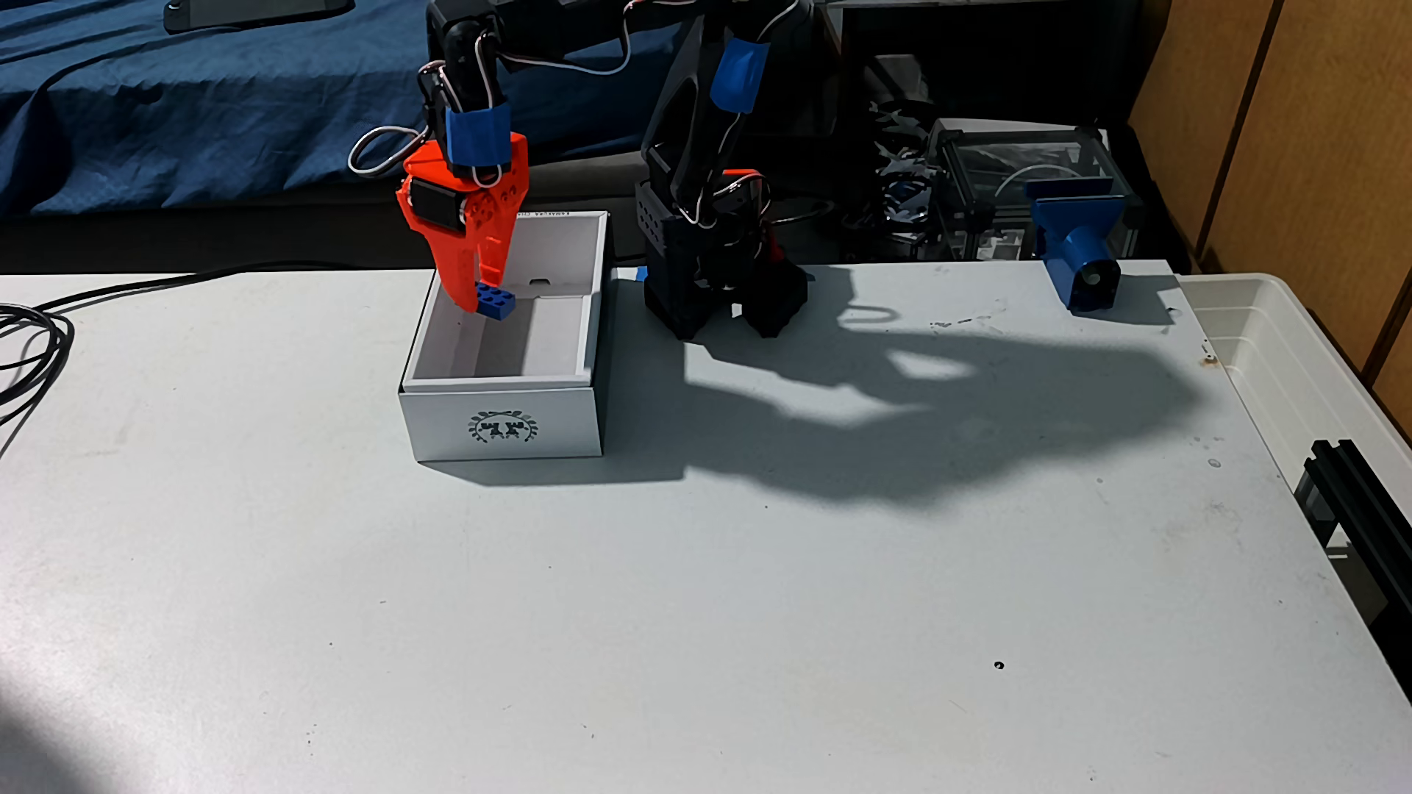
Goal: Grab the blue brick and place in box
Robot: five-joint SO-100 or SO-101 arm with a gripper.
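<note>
The orange gripper (489,294) points straight down over the box (508,359), its fingers closed on the blue brick (495,300) and gripping it at its left end. The brick is held roughly level, studs up, clear of the box floor, within the box's open top and a little left of centre, about midway between the near and far ends of the interior. The box stands on the desk (688,572) close to the far edge, left of centre in the fixed view, its emblem-printed short side facing the camera. The arm's black base (718,282) is seated at the far edge, just right of the box and apart from it. A blue clamp (1077,244) is fixed at the far edge toward the far right corner. A translucent bin (1291,359) adjoins the right edge of the desk. Black cables (30,343) lie at the left edge. The arm casts a broad shadow across the desk right of the box.
</note>
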